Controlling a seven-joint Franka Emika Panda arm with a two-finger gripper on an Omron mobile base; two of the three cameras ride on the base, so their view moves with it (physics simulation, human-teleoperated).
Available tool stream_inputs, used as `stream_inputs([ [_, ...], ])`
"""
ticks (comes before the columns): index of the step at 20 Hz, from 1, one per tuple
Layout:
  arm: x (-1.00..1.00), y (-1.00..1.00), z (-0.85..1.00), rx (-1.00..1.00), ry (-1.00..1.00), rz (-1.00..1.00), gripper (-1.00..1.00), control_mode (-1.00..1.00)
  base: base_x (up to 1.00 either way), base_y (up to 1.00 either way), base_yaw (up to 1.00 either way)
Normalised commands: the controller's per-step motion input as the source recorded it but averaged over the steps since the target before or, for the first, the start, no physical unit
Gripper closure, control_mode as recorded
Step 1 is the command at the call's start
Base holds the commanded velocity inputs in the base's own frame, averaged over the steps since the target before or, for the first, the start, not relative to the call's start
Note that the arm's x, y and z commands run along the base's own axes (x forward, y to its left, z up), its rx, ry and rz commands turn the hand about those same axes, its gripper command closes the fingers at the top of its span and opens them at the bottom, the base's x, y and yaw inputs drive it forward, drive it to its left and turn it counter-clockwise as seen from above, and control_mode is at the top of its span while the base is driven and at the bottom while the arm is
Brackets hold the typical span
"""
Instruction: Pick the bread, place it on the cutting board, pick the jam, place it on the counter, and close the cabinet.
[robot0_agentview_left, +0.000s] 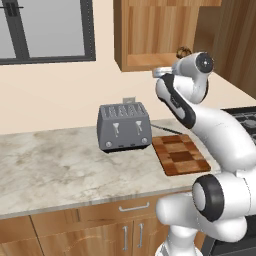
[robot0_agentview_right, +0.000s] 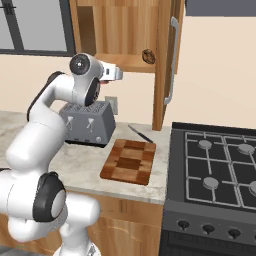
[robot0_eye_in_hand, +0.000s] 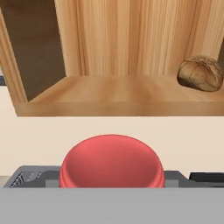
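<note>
One bread (robot0_agentview_left: 183, 51) on the open cabinet (robot0_agentview_left: 145, 35) shelf's right edge; cutting board (robot0_agentview_left: 180, 154) near bench (robot0_agentview_left: 60, 170) right end | right base: claw (robot0_agentview_right: 116, 74) below shelf front edge, above toaster (robot0_agentview_right: 87, 121) | hand: jam (robot0_eye_in_hand: 112, 162) close under camera; claw opening cannot be told.

Bread (robot0_eye_in_hand: 200, 73): brown knotted roll, on the open cabinet (robot0_agentview_right: 125, 35) shelf near its right front edge. Jam (robot0_eye_in_hand: 112, 162): red jar, seen end-on just below shelf level, in front of the cabinet opening. Cutting board (robot0_agentview_right: 128, 161): chequered wood, flat on the table (robot0_agentview_left: 60, 170), bare, beside the stove.
</note>
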Motion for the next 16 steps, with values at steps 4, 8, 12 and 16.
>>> stream_inputs([
  [4, -0.38, 0.17, -0.2, 0.0, 0.0, 0.0, 1.0, -1.0, 0.0, 0.0, 0.0],
  [8, -0.39, 0.17, -0.21, 0.0, 0.0, 0.0, 1.0, -1.0, 0.0, 0.0, 0.0],
  [12, -0.33, 0.16, -0.18, 0.0, 0.0, 0.0, 1.0, -1.0, 0.0, 0.0, 0.0],
  [16, -0.36, 0.14, -0.2, 0.0, 0.0, 0.0, 1.0, -1.0, 0.0, 0.0, 0.0],
])
